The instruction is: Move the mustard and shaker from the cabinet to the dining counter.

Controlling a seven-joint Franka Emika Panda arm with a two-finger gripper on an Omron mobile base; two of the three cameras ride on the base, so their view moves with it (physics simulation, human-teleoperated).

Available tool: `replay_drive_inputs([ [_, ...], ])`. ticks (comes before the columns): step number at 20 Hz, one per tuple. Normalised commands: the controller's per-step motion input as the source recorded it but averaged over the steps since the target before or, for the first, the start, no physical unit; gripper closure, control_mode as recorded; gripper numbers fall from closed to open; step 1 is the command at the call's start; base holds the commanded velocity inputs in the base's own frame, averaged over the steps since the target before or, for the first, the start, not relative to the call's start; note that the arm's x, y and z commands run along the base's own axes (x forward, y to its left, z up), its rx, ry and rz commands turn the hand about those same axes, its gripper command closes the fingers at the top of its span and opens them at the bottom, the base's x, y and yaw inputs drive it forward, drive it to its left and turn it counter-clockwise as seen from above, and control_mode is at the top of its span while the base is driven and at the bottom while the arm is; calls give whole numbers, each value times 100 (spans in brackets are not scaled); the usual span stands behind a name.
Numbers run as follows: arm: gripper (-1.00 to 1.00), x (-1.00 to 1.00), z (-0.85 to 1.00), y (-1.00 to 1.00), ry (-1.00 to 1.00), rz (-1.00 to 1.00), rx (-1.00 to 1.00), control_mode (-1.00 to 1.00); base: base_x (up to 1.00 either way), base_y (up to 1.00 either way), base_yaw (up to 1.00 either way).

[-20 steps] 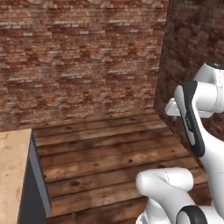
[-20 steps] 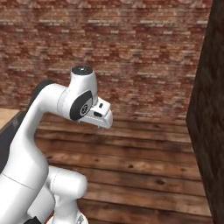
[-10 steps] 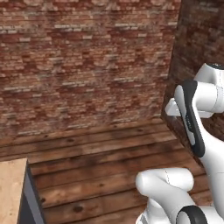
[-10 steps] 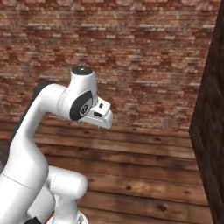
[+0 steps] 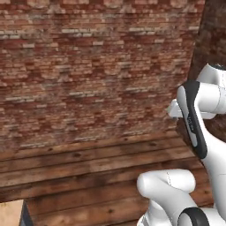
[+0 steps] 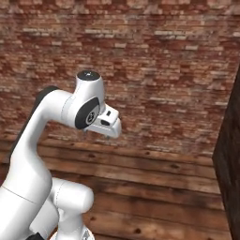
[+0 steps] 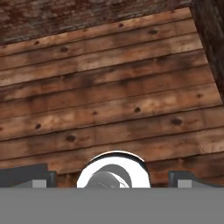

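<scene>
The wall (image 5: pixel 88 70) is rough red-brown brick with pale mortar lines – matt. The floor (image 7: pixel 109 96) is dark wood in planks, with knots and a worn, dull finish. The arm (image 6: pixel 33 154) looks like smooth, slightly glossy white plastic.

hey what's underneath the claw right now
Bare wooden plank floor lies under the open, empty claw, with the brick wall beyond. The robot's own white body covers the planks directly below it.

a light wood counter corner (image 5: pixel 9 213) sits lower left.
</scene>
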Motion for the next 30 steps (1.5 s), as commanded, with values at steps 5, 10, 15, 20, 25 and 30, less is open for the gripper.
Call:
replay_drive_inputs([
  [5, -100, 0, 0, 0, 0, 0, 0, 100, 78, -1, 36],
  [10, -100, 0, 0, 0, 0, 0, 0, 100, 64, -5, 60],
  [15, -100, 0, 0, 0, 0, 0, 0, 100, 57, -9, 66],
  [20, -100, 0, 0, 0, 0, 0, 0, 100, 54, -10, 67],
  [25, -100, 0, 0, 0, 0, 0, 0, 100, 60, -10, 60],
  [30, -100, 0, 0, 0, 0, 0, 0, 100, 66, -12, 51],
])
